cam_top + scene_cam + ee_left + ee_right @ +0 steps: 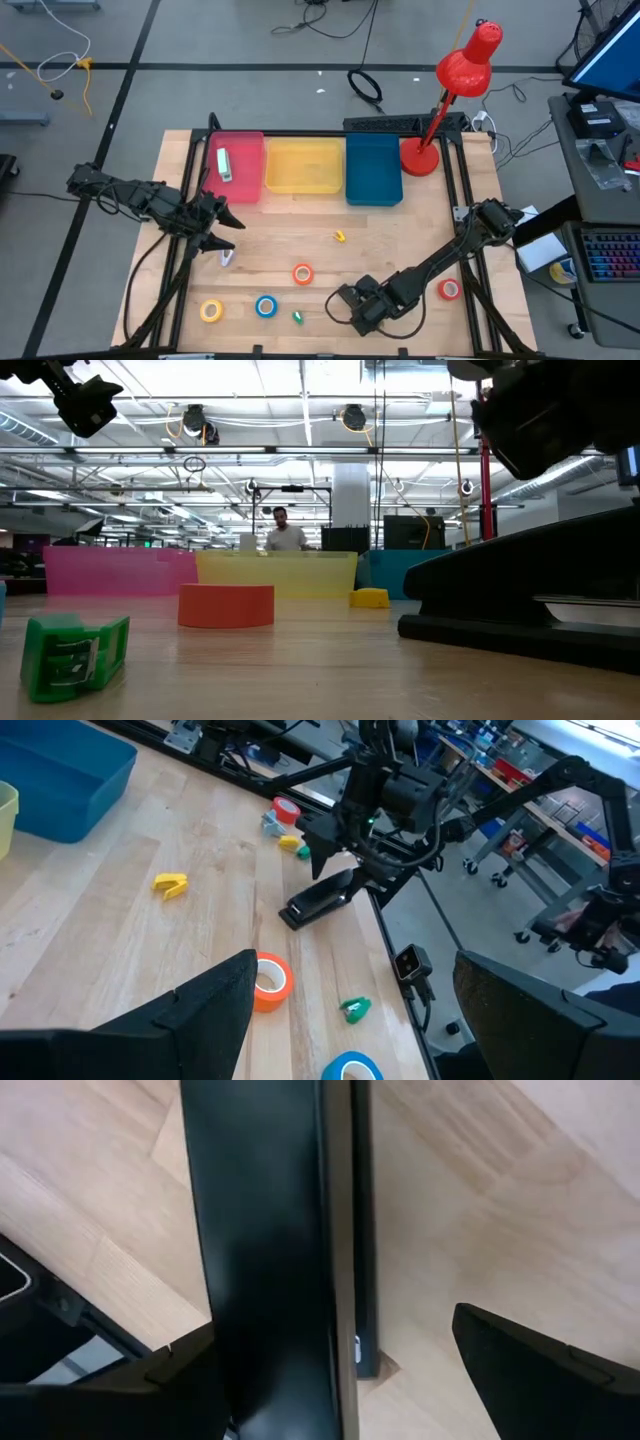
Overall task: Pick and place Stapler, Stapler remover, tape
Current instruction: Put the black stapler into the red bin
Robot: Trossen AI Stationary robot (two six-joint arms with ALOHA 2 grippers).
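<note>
Two pincers wide open | right pincer (352, 308) above black stapler (318, 900) on desk (400, 240) | stapler likely stiff, heavy; grip across its narrow body | left pincer (222, 233) idle.

Stapler: a long black stapler (265, 1250) fills the middle, running lengthwise through the view, its end resting on the surface.
Surface: pale wooden planks (470, 1210) on both sides of it.
Right pincer (330, 1380): two dark fingers (540, 1380) spread wide, one on each side of the stapler, not touching it.
</note>
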